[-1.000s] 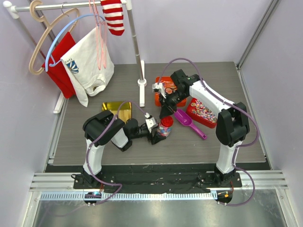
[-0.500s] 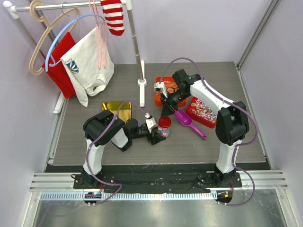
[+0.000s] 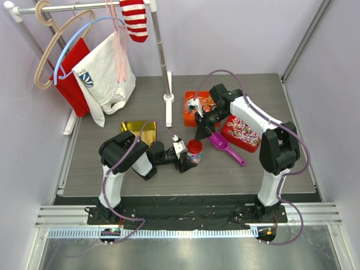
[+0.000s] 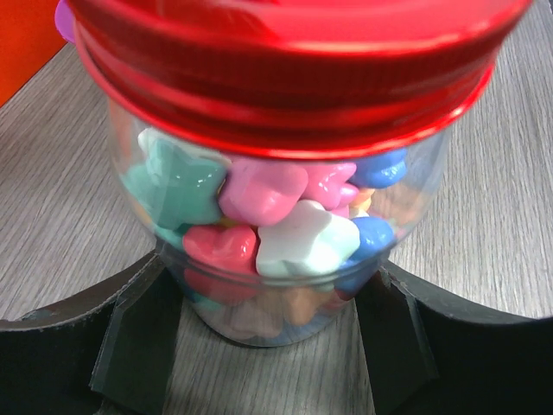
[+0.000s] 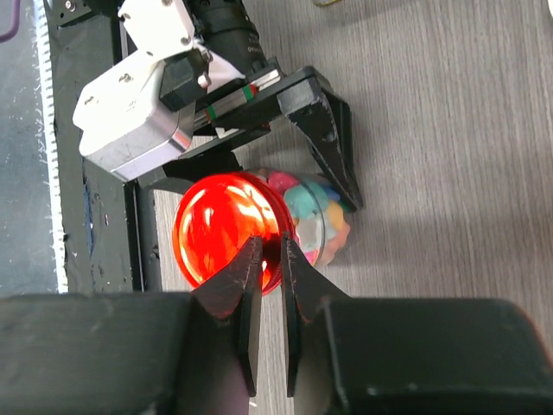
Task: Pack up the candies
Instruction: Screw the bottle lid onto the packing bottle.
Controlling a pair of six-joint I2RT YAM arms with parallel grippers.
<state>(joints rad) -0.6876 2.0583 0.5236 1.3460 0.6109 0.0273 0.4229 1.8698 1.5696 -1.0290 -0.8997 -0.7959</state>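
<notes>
Your clear round jar [image 4: 285, 259] of pastel pebble candies [image 4: 259, 192] stands upright, red metal lid [image 4: 285, 69] up — the left gripper [image 4: 268, 341], reaching in low, clamps its sides — the right gripper [image 5: 270, 259] hangs above on its arched arm, pinched together.

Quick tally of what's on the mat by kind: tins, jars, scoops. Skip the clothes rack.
Tins: 3: gold tin, orange tin, red tin
Jars: 1: jar, red lid on
Scoops: 1: purple scoop
Total: 5
</notes>
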